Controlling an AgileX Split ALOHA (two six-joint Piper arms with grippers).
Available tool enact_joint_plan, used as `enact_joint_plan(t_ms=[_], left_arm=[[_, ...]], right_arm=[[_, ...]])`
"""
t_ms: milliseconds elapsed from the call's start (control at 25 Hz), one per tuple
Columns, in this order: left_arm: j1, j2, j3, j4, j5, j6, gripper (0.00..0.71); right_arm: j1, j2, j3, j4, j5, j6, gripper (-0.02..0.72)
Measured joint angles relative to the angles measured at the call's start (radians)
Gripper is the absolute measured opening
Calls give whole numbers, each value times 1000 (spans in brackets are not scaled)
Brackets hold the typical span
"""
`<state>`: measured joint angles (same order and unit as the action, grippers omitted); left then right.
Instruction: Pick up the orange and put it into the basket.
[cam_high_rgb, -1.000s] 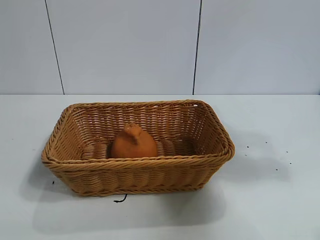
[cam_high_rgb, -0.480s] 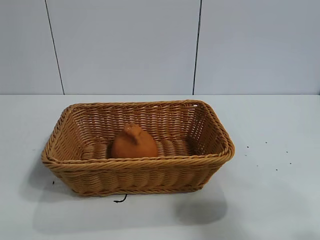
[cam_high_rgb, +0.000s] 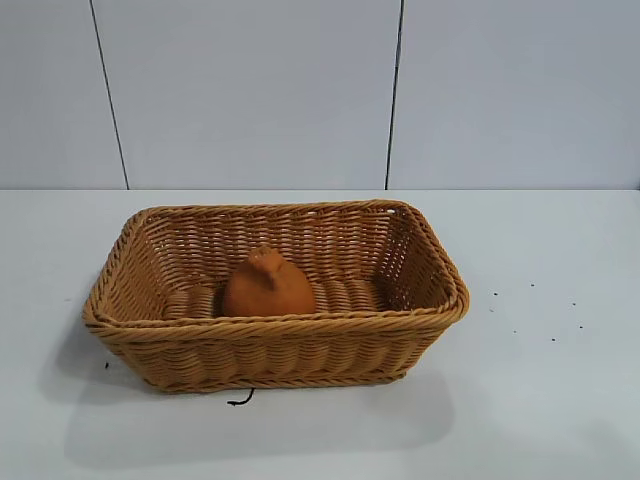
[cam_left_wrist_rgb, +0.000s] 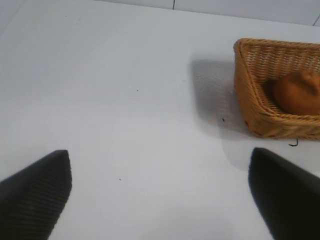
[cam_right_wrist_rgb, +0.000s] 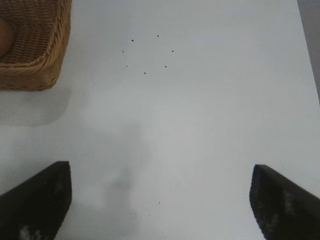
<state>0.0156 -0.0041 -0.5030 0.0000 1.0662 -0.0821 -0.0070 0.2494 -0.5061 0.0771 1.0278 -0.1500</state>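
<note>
The orange (cam_high_rgb: 267, 284) lies inside the wicker basket (cam_high_rgb: 435, 265), on its floor near the front wall. It also shows in the left wrist view (cam_left_wrist_rgb: 298, 93) inside the basket (cam_left_wrist_rgb: 250, 95). In the right wrist view only a corner of the basket (cam_right_wrist_rgb: 40, 55) shows. My left gripper (cam_left_wrist_rgb: 160, 192) is open and empty over bare table, well away from the basket. My right gripper (cam_right_wrist_rgb: 161, 197) is open and empty over bare table on the basket's other side. Neither gripper shows in the exterior view.
The basket stands on a white table (cam_high_rgb: 540, 400) in front of a pale panelled wall. Small dark specks (cam_high_rgb: 530, 310) dot the table to the right of the basket. A short black thread (cam_high_rgb: 241, 399) lies at the basket's front foot.
The shadow on the table right of and in front of the basket has faded away. The basket and the orange have not moved.
</note>
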Motion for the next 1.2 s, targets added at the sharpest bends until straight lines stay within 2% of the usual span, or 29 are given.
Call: enact_joint_plan(t_ms=[160, 280, 480, 1200], left_arm=[[0, 0, 0, 0, 0, 0, 692], [0, 0, 0, 0, 0, 0, 692], [0, 0, 0, 0, 0, 0, 692], [0, 0, 0, 0, 0, 0, 692]], right_arm=[[82, -48, 2, -4, -6, -3, 696], [101, -127, 2, -14, -7, -3, 696], [103, -253, 2, -19, -6, -3, 696], [103, -253, 2, -13, -8, 20, 696]])
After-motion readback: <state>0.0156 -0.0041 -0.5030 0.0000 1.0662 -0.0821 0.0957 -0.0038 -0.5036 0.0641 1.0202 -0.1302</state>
